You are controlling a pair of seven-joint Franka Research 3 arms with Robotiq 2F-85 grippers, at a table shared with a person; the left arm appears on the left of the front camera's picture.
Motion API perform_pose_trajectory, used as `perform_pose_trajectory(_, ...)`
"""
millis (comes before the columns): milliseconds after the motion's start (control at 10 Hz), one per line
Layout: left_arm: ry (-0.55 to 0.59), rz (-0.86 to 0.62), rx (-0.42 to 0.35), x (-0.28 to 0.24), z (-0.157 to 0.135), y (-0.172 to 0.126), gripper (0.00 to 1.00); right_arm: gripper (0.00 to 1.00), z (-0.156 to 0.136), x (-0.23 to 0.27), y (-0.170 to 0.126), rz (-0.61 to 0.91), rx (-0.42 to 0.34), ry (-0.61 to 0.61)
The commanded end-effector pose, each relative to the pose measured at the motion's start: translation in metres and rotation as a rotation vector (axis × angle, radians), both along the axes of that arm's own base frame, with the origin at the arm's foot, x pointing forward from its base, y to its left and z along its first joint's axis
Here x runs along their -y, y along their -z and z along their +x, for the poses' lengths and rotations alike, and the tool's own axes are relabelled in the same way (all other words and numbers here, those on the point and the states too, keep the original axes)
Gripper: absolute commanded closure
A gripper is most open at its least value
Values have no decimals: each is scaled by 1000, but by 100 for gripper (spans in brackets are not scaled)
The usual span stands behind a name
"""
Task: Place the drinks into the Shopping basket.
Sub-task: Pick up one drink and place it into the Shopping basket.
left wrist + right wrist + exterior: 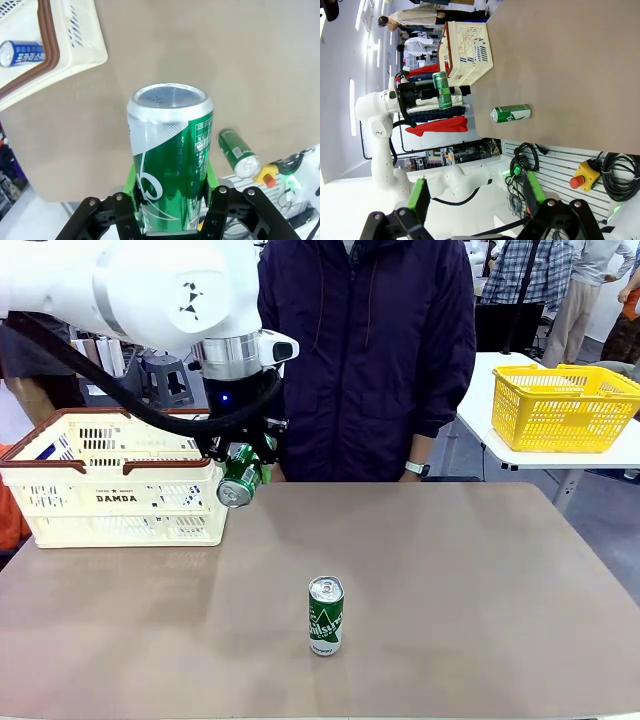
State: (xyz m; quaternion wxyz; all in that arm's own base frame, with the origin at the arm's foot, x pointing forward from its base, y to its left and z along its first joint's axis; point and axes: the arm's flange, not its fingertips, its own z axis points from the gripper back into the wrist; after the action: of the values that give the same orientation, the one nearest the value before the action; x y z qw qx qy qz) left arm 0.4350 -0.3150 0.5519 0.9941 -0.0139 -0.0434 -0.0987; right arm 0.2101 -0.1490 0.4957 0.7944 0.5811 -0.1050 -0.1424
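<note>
"DAMDA" basket (120,502), green can (326,615)

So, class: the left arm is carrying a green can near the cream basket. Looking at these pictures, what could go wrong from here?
1. The held green can hangs tilted in the left gripper, outside the Shopping basket beside its near corner. It may knock the brown rim going in.
2. The fingers clamp only the can's middle, so it might slip or pivot.
3. A blue can already lies inside; the dropped can could land on it.
</note>
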Motion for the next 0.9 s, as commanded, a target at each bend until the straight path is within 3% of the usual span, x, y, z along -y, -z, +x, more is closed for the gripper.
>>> perform_pose_trajectory(0,7,0,3,-4,-3,-2,100,0,0,1,-3,14,19,-3)
perform_pose_trajectory(100,-78,-69,5,-36,15,-22,100,0,0,1,-3,14,19,-3)
perform_pose_trajectory(200,-299,-50,21,-79,43,-49,100,0,0,1,-3,14,19,-3)
perform_pose_trajectory(300,-414,-20,50,-126,68,-76,100,0,0,1,-3,14,19,-3)
perform_pose_trajectory(400,-444,-6,56,-169,98,-94,100,0,0,1,-3,14,19,-3)
perform_pose_trajectory(500,-423,129,63,-206,128,-100,100,0,0,1,-3,14,19,-3)
perform_pose_trajectory(600,-310,152,87,-244,158,-93,100,0,0,1,-3,14,19,-3)
perform_pose_trajectory(800,-192,146,56,-299,187,-55,100,0,0,1,-3,14,19,-3)
